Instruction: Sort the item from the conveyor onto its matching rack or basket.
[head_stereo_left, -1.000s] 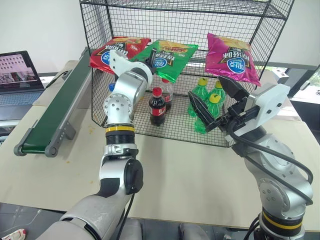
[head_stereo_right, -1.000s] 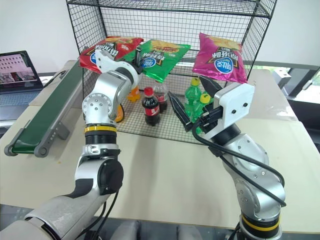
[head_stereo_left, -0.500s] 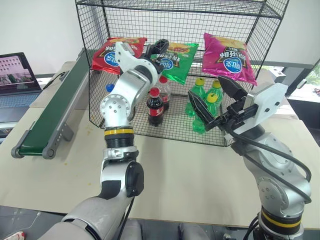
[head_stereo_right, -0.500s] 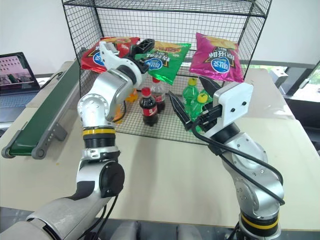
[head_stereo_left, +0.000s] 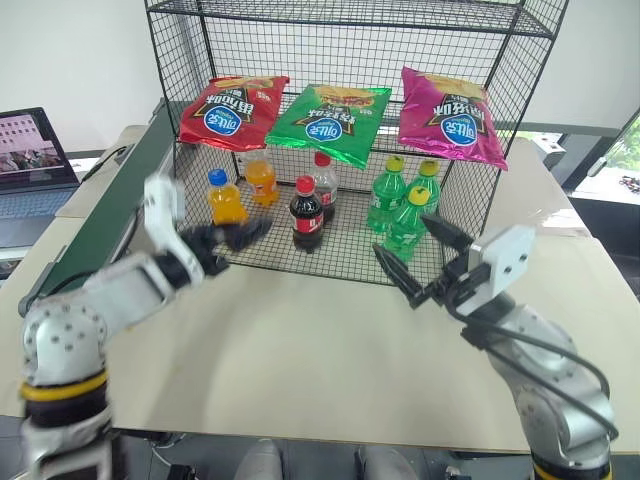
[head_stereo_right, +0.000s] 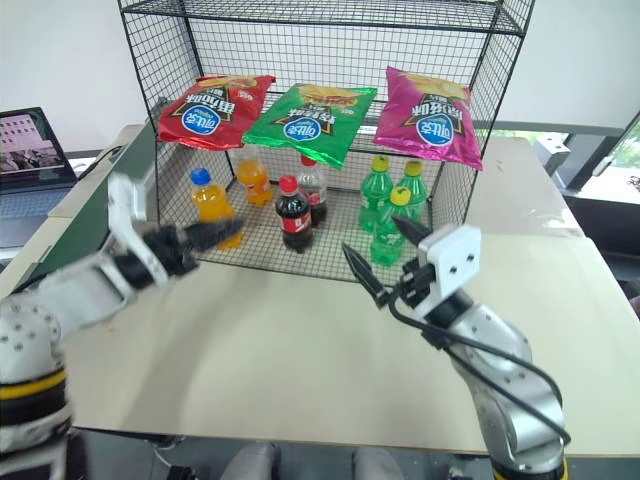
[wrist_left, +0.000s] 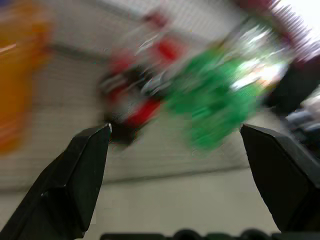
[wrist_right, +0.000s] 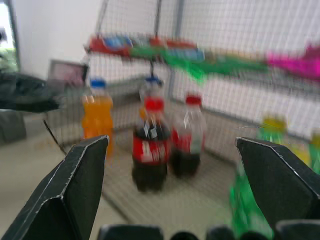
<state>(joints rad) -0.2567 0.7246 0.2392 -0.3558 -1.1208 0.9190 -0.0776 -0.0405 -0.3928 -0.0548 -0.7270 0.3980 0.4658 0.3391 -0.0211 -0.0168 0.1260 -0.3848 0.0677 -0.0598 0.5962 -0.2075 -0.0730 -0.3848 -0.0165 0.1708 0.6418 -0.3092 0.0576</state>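
Note:
The green crisp bag, the item (head_stereo_left: 333, 122), lies on the middle tier of the black wire rack (head_stereo_left: 350, 22), between a red bag (head_stereo_left: 232, 108) and a magenta bag (head_stereo_left: 448, 115). My left gripper (head_stereo_left: 238, 238) is open and empty. It hangs low in front of the rack's left side, well below the bag. Its fingers (wrist_left: 82, 170) stand wide apart in the left wrist view. My right gripper (head_stereo_left: 400, 236) is open and empty in front of the rack's lower tier, near the green bottles. The dark green conveyor (head_stereo_left: 115, 215) runs along the left, with nothing on the part of its belt that shows.
On the rack's lower tier stand orange bottles (head_stereo_left: 225, 197), cola bottles (head_stereo_left: 306, 213) and green bottles (head_stereo_left: 405, 205). A laptop (head_stereo_left: 30, 150) sits at the far left, beyond the conveyor. The beige table (head_stereo_left: 320, 350) spreads in front of the rack.
My left gripper opened and let go of the green bag, which stays on the shelf. The arm then pulled back, down and to the left. My right gripper sank a little.

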